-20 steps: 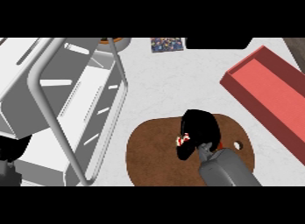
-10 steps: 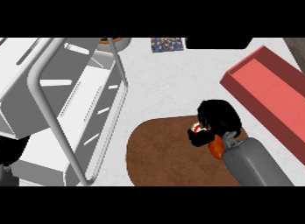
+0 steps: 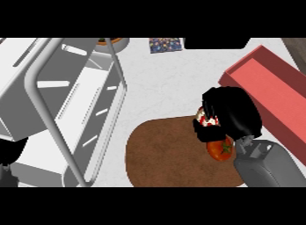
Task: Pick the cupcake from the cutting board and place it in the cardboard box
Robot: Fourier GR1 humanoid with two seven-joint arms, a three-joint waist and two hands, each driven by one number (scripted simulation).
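My right hand [image 3: 230, 115] hangs over the right end of the round brown cutting board [image 3: 169, 158], fingers curled round the cupcake [image 3: 206, 117]. Only a red and white part of the cupcake shows at the hand's left side. The hand stands between the board and the long red cardboard box [image 3: 272, 94], which lies open at the right. A red tomato [image 3: 220, 149] sits on the board just under the wrist. My left hand [image 3: 3, 156] rests at the lower left edge, mostly hidden by the rack.
A large white dish rack [image 3: 58, 101] with a grey tube frame fills the left side. A patterned square [image 3: 166, 45] and an orange-rimmed bowl [image 3: 110, 41] lie at the back. A dark wooden surface [image 3: 305, 50] shows at the top right corner.
My right hand has moved up and to the right with the cupcake, from the board's middle towards the red box. The tomato has come into view beneath the wrist.
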